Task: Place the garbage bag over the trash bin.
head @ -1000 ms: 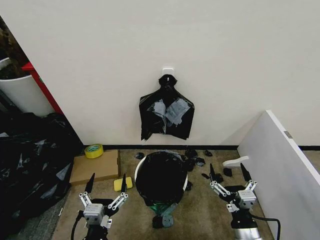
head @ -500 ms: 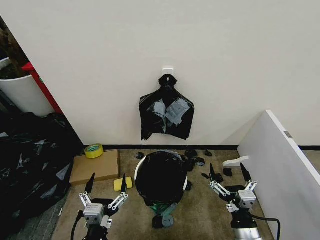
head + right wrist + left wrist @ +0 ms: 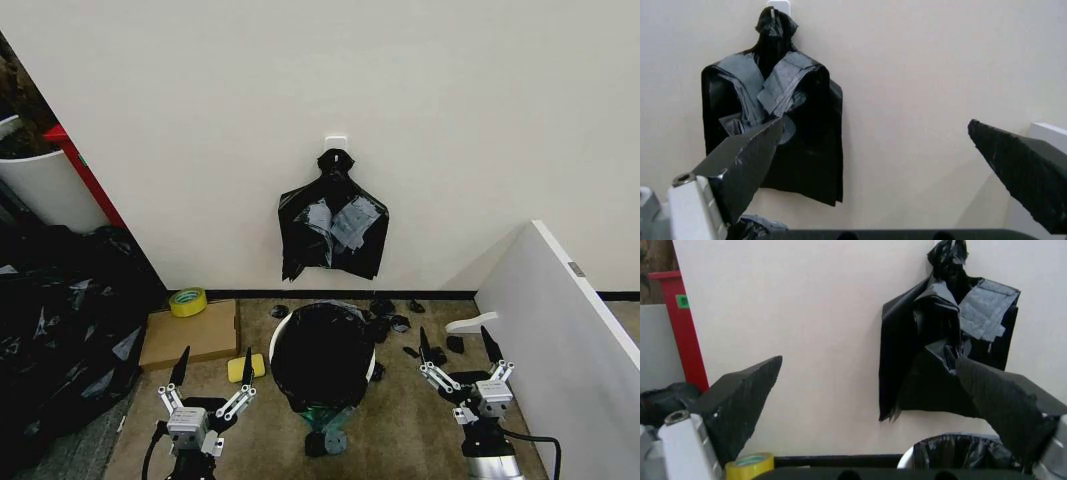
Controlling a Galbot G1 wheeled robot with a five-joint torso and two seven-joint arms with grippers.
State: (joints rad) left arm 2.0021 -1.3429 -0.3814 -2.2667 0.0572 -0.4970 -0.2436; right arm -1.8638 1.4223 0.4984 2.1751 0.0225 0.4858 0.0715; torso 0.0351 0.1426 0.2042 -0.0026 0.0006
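Note:
The trash bin (image 3: 277,327) stands on the floor by the wall, between my two arms in the head view. Its white rim shows at the left and its pale green base (image 3: 326,413) below. The glossy black garbage bag (image 3: 322,355) is draped over its mouth and hangs down its sides. My left gripper (image 3: 216,352) is open to the bin's left, holding nothing. My right gripper (image 3: 453,332) is open to the bin's right, also holding nothing. In the left wrist view the left gripper (image 3: 868,361) points at the wall, with the bagged bin (image 3: 960,452) low down. The right gripper (image 3: 873,124) points the same way.
A knot-topped bunch of black bags (image 3: 332,225) hangs on the wall above the bin. A big heap of black plastic (image 3: 60,310) fills the left. A cardboard box (image 3: 190,335), tape roll (image 3: 187,301) and yellow sponge (image 3: 245,367) lie left of the bin; a white panel (image 3: 560,330) stands at right.

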